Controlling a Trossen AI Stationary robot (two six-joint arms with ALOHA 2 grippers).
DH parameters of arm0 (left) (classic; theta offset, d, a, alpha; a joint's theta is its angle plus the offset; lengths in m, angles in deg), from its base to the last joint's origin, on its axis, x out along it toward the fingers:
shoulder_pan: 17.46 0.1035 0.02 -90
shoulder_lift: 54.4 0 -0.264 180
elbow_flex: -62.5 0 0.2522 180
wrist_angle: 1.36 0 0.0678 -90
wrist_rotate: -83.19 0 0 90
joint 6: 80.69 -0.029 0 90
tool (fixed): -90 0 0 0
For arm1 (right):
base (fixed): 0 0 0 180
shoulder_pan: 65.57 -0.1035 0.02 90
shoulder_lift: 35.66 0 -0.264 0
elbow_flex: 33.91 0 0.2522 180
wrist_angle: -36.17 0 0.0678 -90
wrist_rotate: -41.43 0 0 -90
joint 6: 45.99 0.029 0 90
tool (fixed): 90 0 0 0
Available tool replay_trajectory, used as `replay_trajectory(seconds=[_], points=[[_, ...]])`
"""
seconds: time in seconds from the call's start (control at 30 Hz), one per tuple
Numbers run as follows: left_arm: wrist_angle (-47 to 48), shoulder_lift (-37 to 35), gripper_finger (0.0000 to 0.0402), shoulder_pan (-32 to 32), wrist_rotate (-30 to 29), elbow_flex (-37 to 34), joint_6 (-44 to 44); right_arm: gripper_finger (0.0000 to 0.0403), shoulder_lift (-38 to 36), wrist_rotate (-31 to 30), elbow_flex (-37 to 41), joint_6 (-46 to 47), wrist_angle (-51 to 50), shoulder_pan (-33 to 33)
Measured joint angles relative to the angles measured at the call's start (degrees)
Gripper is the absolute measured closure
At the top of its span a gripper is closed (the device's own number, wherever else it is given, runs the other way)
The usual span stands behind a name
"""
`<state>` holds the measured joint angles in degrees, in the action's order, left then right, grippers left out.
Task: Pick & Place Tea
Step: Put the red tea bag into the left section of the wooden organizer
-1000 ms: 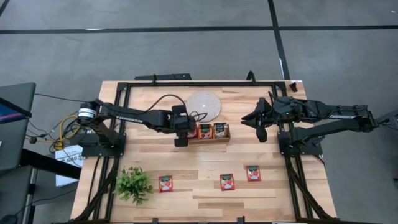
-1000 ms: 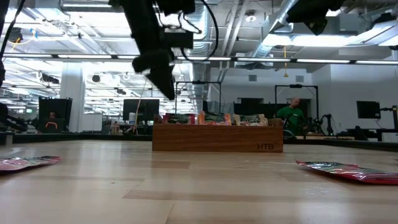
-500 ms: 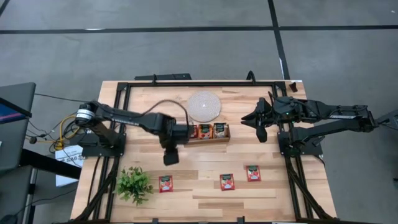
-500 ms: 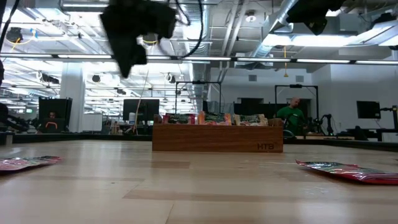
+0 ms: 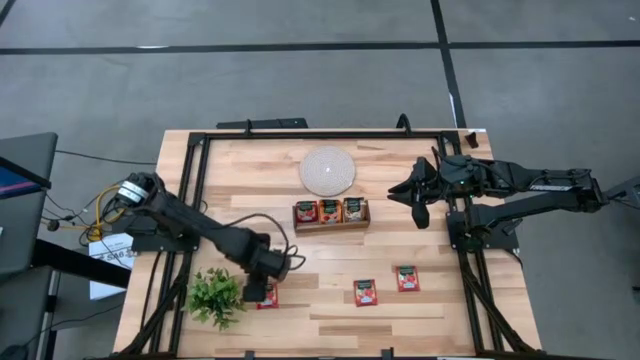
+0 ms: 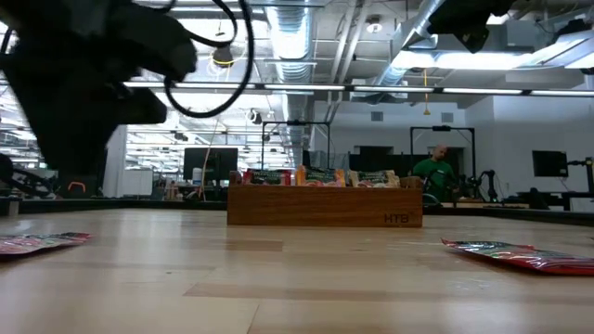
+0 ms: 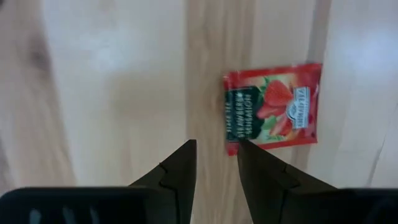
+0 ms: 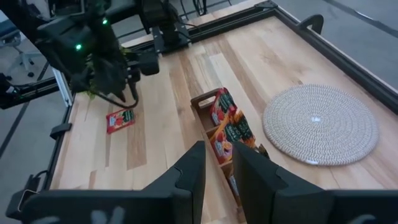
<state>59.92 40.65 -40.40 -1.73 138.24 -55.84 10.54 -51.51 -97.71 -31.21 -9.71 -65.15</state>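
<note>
Table (image 5: pixel 330 310): pale wood planks inside a black frame.

Left arm: a second ago it reached to the wooden tray's 9 o'clock end at mid-table; it has since swung toward 7 o'clock and now ends over the front-left sachet. In the low view it has gone from a dark shape above the tray to a large dark mass at the picture's 10 o'clock.

Right arm: unchanged, waiting above the table's 3 o'clock side, right gripper (image 5: pixel 418 200) well clear of the tray. Its fingers (image 8: pixel 191 171) stand a narrow gap apart with nothing between them.

Woven mat (image 5: pixel 327 171): round, pale, at 12 o'clock of the tray, just beside it.

Wooden tray (image 5: pixel 330 226): long, brown, mid-table, with tea sachets standing in its compartments; unmoved.

Plant (image 5: pixel 215 296): small, green, at the table's 7 o'clock corner, just at 9 o'clock of the left gripper.

Left gripper (image 5: pixel 256 291): fingers (image 7: pixel 177 174) slightly parted and empty, over the edge of the front-left sachet.

Tea sachets, loose, three, flat on the front of the table, all where they were:
- front-left sachet (image 7: pixel 273 106), red with a strawberry print; in the left wrist view its corner lies beside the tip of one finger, just inside the gap; whether they touch cannot be told.
- middle sachet (image 5: pixel 365 293), at 6 o'clock of the tray.
- right sachet (image 5: pixel 407 278), at 5 o'clock of the tray.
</note>
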Motion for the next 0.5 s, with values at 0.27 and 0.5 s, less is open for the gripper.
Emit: replay_trajectory(seconds=[0.27,0.5], points=[[-6.27,0.58,0.0294,-4.5,-1.0,-2.91,1.89,0.0331,0.0,0.0,0.0,-0.16,0.0,0.0],[-8.95,3.27,0.0294,-3.88,-6.09,-2.89,3.37,0.0331,0.0,0.0,0.0,-2.48,-0.02,-0.01]])
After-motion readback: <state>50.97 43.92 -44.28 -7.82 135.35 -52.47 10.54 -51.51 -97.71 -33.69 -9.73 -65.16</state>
